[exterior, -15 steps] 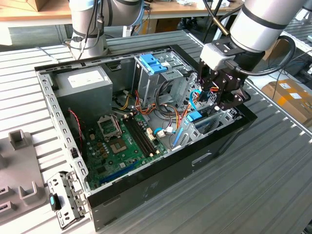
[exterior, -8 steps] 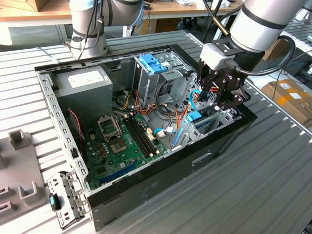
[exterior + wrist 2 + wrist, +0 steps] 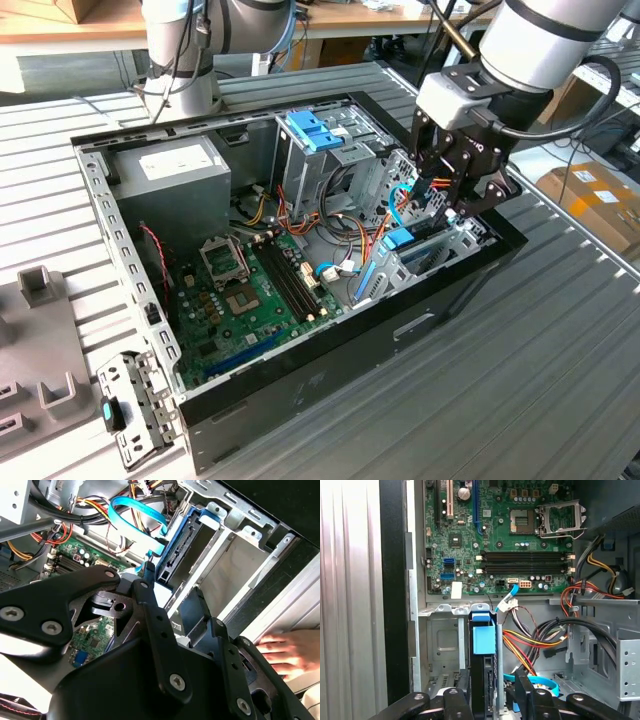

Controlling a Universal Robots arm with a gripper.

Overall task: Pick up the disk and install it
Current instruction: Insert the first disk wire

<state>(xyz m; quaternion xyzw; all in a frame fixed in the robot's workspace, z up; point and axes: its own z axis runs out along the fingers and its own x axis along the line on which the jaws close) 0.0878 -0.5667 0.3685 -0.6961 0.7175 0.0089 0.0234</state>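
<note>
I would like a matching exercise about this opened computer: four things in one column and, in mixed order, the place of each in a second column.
Things:
1. disk
2. power supply
3. blue bracket
4. hand

Places:
A. on top of the tall grey drive cage
B. outside the case, beside its wall
C. standing on edge in a low metal bay
D. in a case corner, at the exterior view's left

Pairs: 1-C, 2-D, 3-A, 4-B

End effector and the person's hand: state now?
End effector: at the disk, not yet gripping it.
Hand: open, holding nothing.
</note>
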